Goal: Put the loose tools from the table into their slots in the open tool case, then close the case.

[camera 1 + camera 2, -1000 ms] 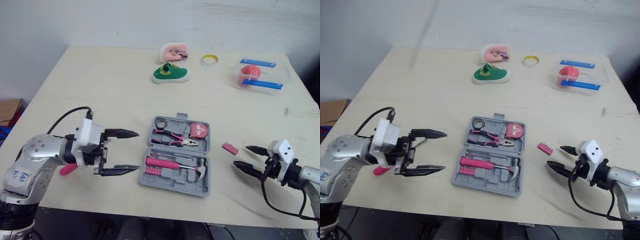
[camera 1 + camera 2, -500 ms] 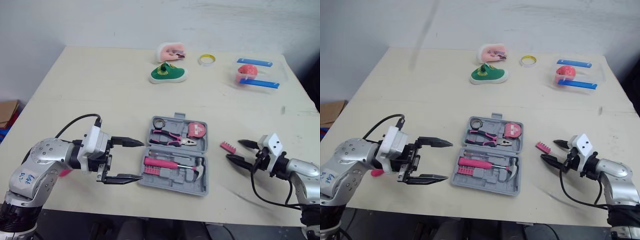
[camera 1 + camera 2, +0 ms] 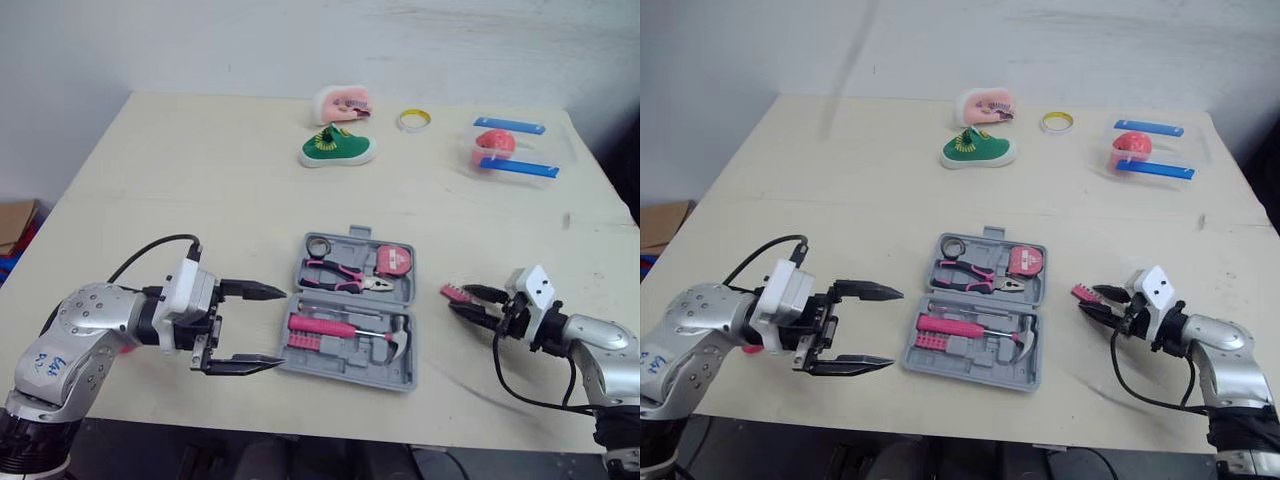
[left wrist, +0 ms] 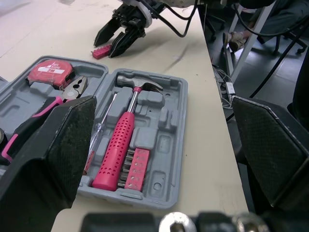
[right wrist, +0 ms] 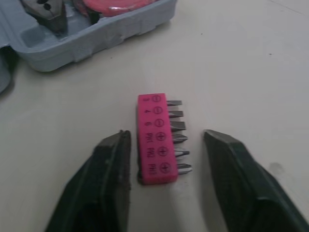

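Observation:
The grey tool case (image 3: 300,352) lies open at the table's front middle. It holds pliers (image 3: 345,277), a tape measure (image 3: 396,261), a pink-handled hammer (image 4: 120,145) and a bit strip (image 4: 135,166). A loose pink bit holder (image 5: 153,137) lies on the table just right of the case. My right gripper (image 3: 460,299) straddles it, fingers (image 5: 113,179) open with a gap on each side. My left gripper (image 3: 282,326) hovers wide open at the case's left edge, holding nothing. A pink object (image 3: 747,347) peeks out from under my left arm.
At the back of the table sit a green shoe (image 3: 338,148), a pink item (image 3: 342,103), a tape ring (image 3: 413,120) and a clear box with blue strips and a red object (image 3: 510,148). The table's front edge runs just below both grippers.
My right gripper has moved left up to the pink bit holder, and its fingers have narrowed around it. My left gripper stays wide open beside the case.

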You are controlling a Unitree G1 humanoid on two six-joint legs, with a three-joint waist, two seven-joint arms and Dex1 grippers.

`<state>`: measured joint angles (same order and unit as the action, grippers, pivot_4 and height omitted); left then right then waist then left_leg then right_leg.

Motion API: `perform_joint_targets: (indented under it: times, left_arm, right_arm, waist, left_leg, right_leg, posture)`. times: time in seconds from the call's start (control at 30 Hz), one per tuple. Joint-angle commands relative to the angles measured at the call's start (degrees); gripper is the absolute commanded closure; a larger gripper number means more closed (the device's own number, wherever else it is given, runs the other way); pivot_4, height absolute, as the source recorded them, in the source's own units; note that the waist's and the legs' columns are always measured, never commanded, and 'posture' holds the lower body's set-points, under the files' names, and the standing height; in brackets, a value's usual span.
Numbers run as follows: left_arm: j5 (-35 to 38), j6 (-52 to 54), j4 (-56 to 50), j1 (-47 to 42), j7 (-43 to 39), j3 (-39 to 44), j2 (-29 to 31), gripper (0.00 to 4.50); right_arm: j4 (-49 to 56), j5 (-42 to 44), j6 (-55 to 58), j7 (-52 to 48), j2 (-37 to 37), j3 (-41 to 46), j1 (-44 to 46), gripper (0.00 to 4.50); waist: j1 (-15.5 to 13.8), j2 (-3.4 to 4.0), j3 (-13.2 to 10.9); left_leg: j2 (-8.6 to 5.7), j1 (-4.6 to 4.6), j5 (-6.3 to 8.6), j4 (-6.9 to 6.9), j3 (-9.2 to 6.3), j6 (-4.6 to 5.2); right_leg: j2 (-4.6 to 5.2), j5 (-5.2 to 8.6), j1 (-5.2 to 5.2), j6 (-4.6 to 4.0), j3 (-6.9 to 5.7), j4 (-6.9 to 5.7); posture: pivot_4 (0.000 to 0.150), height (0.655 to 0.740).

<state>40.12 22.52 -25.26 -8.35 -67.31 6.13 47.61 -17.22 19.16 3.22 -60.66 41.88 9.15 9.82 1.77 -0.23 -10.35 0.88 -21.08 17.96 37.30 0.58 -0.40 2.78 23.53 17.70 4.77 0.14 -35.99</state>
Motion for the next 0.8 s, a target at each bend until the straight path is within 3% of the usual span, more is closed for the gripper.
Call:
perform_joint_targets:
  times: [0.03, 0.27, 0.47, 0.7, 0.8]
  left_arm:
    - [-0.08, -1.13, -1.45, 0.02, -0.60, 0.93, 0.24, 0.00]
    - [-0.90, -2.96, -0.01, -0.89, -2.29, -0.14, -0.31, 0.00]
    - [-2.89, -8.73, 3.08, -3.83, -5.32, -1.50, -2.80, 0.00]
    - [-2.20, -6.38, 4.92, -6.02, -7.78, -3.08, -2.41, 0.00]
    - [-2.77, -6.70, 5.81, -5.95, -9.50, -3.77, -2.05, 0.00]
  right_arm:
    - [0.13, -0.38, -0.11, -0.48, -0.59, -0.42, -2.04, 3.71]
    - [1.67, 1.89, -1.79, -0.38, 0.13, 2.99, -1.63, 3.71]
    - [18.85, 6.84, 4.26, -1.39, 5.36, 6.91, -4.64, 3.71]
    - [38.55, 16.63, 23.05, 0.83, 11.20, 6.96, -6.18, 3.71]
    - [47.29, 20.28, 38.03, 6.58, 15.45, 3.20, -4.09, 3.71]
  waist:
    - [-0.08, -0.04, 0.02]
    - [-0.08, -0.04, 0.03]
    - [-0.38, 0.31, -0.19]
    - [-0.22, 0.32, -0.22]
    - [-0.24, 0.31, -0.26]
  left_leg:
    - [0.00, 0.00, 0.00, 0.01, 0.00, 0.00]
    - [-0.01, 0.01, 0.00, -0.01, -0.02, 0.00]
    - [-0.05, -0.10, 0.01, 0.04, -0.03, 0.01]
    - [0.00, -0.10, 0.00, -0.07, -0.05, -0.01]
    - [-0.02, -0.13, 0.00, -0.04, -0.06, 0.01]
  right_leg:
    - [0.01, 0.00, -0.01, 0.00, 0.00, 0.01]
    - [0.01, 0.00, -0.03, 0.00, -0.02, 0.02]
    - [0.05, 0.00, 0.01, 0.01, -0.05, 0.02]
    - [-0.05, -0.01, 0.02, 0.01, -0.05, -0.01]
    - [0.01, -0.01, 0.02, 0.02, -0.04, 0.00]
  posture:
    - [0.150, 0.7400]
    - [0.150, 0.7400]
    - [0.150, 0.7400]
    - [0.150, 0.7400]
    - [0.150, 0.7400]
